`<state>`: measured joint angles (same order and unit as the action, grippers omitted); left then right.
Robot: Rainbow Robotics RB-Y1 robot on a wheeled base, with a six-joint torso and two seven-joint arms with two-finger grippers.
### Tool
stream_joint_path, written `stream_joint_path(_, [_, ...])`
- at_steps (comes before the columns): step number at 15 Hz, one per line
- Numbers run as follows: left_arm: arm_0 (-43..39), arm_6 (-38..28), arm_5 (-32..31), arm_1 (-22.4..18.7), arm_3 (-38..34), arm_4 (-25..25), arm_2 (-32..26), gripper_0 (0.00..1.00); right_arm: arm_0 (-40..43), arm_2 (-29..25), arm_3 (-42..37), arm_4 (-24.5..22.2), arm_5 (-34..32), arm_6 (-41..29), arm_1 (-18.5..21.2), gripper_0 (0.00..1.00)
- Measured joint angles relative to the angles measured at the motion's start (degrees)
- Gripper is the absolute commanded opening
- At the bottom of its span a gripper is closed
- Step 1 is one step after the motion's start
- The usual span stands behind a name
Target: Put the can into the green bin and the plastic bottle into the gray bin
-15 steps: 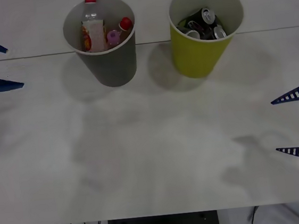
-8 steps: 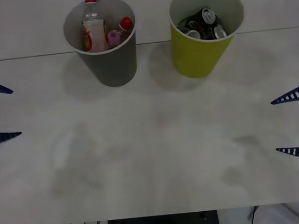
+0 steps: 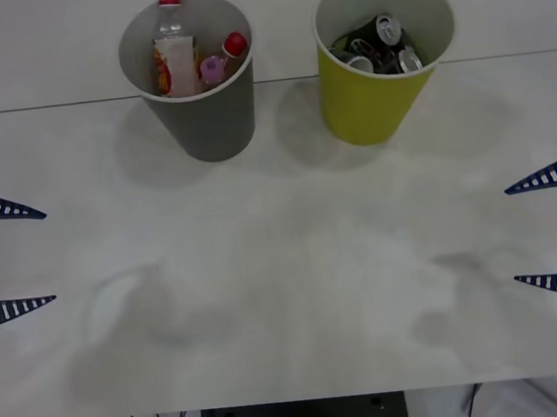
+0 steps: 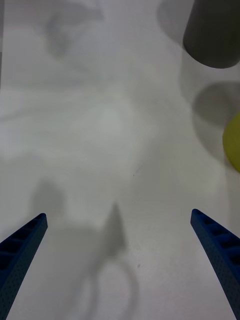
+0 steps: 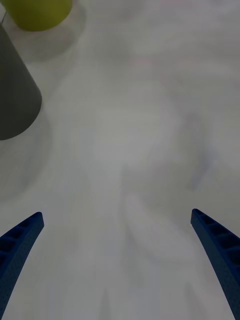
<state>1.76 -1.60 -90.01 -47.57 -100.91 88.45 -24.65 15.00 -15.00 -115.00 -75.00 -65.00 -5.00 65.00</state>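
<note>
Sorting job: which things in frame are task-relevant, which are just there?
Task things: gray bin holding the plastic bottle; green bin holding cans; left gripper and right gripper, both open over the table.

Just there: pink-topped bottle, red-capped bottle, table.

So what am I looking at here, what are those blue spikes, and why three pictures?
You see a two-armed robot at a white table. The blue spikes are the fingers of its pincers. One picture looks down from above the arms: left pincer at the left edge, right pincer at the right edge, both open and holding nothing. The other two come from cameras on each wrist. At the far side stand a gray bin holding bottles and a green bin holding cans.
</note>
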Motion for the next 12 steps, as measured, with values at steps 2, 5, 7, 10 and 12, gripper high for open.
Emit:
stream_joint_path(2, [-1.9,0.79,0.0,1.65,-1.43,-1.38,-0.79,1.0,0.0,0.0,0.0,0.0,0.0,0.0,0.0,1.0])
stream_joint_path(5, [-4.38,3.66,0.0,3.77,-4.2,-2.27,-1.35,1.0,0.0,0.0,0.0,0.0,0.0,0.0,0.0,1.0])
stream_joint_path(7, [-5.21,4.99,0.0,4.33,-4.99,-2.36,-1.35,1.0,0.0,0.0,0.0,0.0,0.0,0.0,0.0,1.0])
stream_joint_path(10, [-5.56,5.09,0.0,4.35,-5.09,-2.42,-0.61,1.0,0.0,0.0,0.0,0.0,0.0,0.0,0.0,1.0])
stream_joint_path(12, [-5.63,5.04,0.0,4.34,-5.1,-2.48,-0.42,1.0,0.0,0.0,0.0,0.0,0.0,0.0,0.0,1.0])
